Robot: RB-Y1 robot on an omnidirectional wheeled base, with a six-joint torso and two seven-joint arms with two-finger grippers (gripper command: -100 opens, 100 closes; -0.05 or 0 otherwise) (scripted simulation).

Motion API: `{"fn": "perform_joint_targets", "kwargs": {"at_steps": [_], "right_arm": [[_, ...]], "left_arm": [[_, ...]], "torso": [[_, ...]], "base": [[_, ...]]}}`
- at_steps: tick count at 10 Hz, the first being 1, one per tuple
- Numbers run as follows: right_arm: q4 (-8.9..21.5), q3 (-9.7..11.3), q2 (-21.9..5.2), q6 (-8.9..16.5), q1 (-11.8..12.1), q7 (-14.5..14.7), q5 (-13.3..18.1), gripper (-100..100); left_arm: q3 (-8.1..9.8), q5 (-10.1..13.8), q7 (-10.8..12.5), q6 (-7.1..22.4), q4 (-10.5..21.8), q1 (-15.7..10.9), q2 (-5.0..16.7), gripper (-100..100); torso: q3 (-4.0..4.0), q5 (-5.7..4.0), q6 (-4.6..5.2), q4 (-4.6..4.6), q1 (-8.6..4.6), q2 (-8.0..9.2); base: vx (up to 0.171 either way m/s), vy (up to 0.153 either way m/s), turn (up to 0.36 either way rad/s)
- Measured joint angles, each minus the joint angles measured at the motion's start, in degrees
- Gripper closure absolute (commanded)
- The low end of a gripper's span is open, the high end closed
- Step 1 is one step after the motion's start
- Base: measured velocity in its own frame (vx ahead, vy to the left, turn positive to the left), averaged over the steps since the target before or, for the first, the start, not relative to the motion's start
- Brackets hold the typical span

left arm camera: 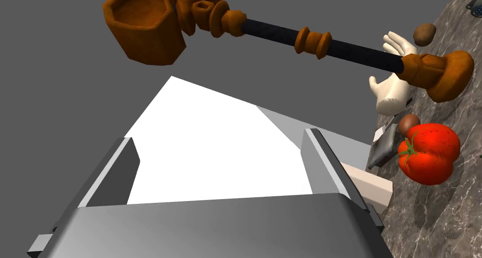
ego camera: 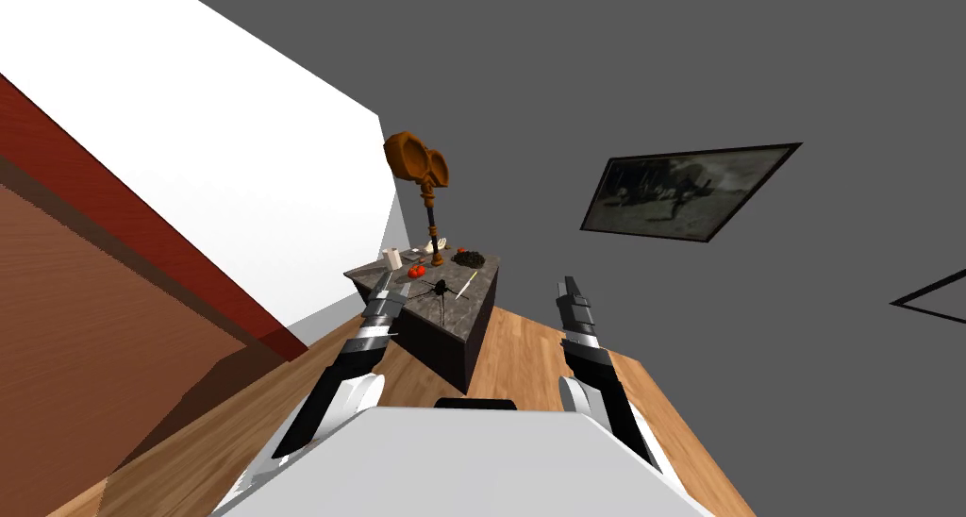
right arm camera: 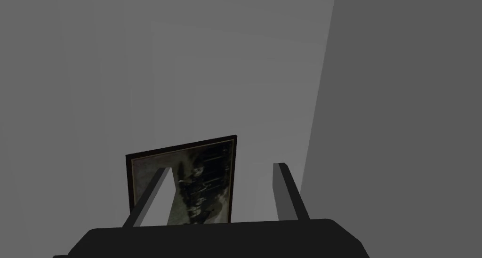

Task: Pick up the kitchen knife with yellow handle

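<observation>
The knife (ego camera: 466, 285) is a thin pale sliver with a yellowish handle. It lies on the dark marble table top (ego camera: 453, 315), near the right edge. My left gripper (ego camera: 387, 280) hovers at the table's left edge, open and holding nothing; its wrist view has the left gripper (left arm camera: 220, 136) aimed past the edge, with a red tomato (left arm camera: 428, 151) off to one side. My right gripper (ego camera: 567, 285) is raised to the right of the table, and the right gripper (right arm camera: 222, 168) stands open and holds nothing.
On the table stand a tall brown lamp (ego camera: 429, 176), the tomato (ego camera: 415, 271), a black spidery object (ego camera: 437, 288), a dark heap (ego camera: 468, 257), a beige box (left arm camera: 372, 187), a white hand figure (left arm camera: 393, 88) and a potato (left arm camera: 424, 33). Wood floor (ego camera: 528, 351) surrounds the table.
</observation>
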Motion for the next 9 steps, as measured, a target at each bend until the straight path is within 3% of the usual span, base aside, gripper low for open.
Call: {"fn": "perform_joint_targets", "kwargs": {"at_steps": [9], "right_arm": [[0.0,0.0,0.0,0.0,0.0,0.0,0.0,0]], "left_arm": [[2.44,5.4,5.5,11.5,1.8,-2.4,2.7,-100]], "torso": [[0.00,-0.03,0.01,0.00,-0.07,-0.01]], "base": [[-0.006,-0.120,0.051]]}}
